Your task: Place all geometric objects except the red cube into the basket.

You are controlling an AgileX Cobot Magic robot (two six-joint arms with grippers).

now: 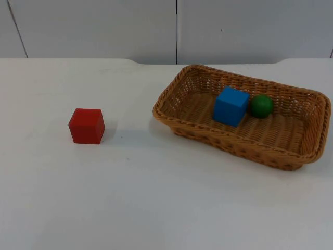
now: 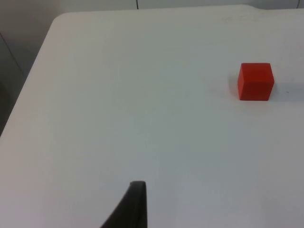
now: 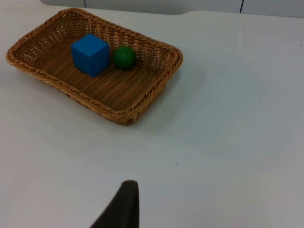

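Note:
A wicker basket (image 1: 244, 147) stands at the right of the table, and inside it a blue cube (image 1: 230, 105) sits right beside a green ball (image 1: 260, 105). The red cube (image 1: 86, 125) rests alone on the white table at the left, well apart from the basket. My left gripper (image 2: 135, 205) is held back over bare table, far from the red cube (image 2: 255, 81). My right gripper (image 3: 124, 205) waits likewise, a long way short of the basket (image 3: 124, 116) holding the blue cube (image 3: 90, 54) and green ball (image 3: 124, 57). Neither gripper holds anything that I can see.
The grey partition wall (image 1: 104, 26) closes the table's far edge. In the left wrist view the table's side edge (image 2: 28, 85) drops off to a grey floor.

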